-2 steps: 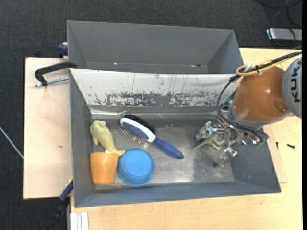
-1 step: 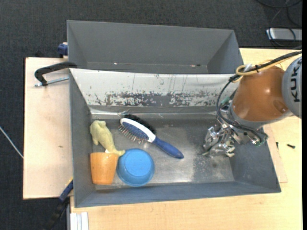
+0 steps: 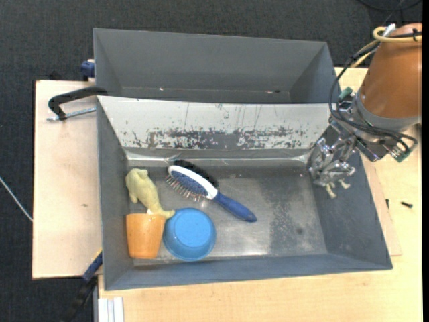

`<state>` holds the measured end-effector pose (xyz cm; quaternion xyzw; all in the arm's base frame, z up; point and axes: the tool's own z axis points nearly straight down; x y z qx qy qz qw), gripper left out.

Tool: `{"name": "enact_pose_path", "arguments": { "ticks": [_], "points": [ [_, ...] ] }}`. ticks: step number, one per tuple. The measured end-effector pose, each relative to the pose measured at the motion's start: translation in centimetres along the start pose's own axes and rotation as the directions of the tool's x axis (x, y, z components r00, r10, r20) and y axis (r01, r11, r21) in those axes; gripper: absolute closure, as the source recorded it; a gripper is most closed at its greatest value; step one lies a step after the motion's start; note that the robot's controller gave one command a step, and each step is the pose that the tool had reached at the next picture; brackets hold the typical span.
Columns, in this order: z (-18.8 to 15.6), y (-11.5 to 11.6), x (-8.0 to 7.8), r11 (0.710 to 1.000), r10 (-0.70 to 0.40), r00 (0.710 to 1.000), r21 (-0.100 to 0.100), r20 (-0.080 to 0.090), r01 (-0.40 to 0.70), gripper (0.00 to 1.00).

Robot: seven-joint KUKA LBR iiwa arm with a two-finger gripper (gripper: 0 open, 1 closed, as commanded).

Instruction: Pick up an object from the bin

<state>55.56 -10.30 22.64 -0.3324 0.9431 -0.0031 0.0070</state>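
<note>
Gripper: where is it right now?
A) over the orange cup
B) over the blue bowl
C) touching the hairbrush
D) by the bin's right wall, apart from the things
D: the gripper hangs by the right wall of the bin, while the hairbrush, orange cup, blue bowl and yellow toy lie toward the left.

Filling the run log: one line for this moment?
gripper over right side of bin | nearest: hairbrush | front-left: yellow toy, orange cup, blue bowl
</note>
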Motion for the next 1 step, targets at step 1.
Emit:
{"name": "enact_pose_path", "arguments": {
  "ticks": [1],
  "points": [
    [-2.5, 4.2, -3.64, 0.984, -0.18, 0.984, -0.007, -0.002, 0.18, 1.0]
  ]
}}
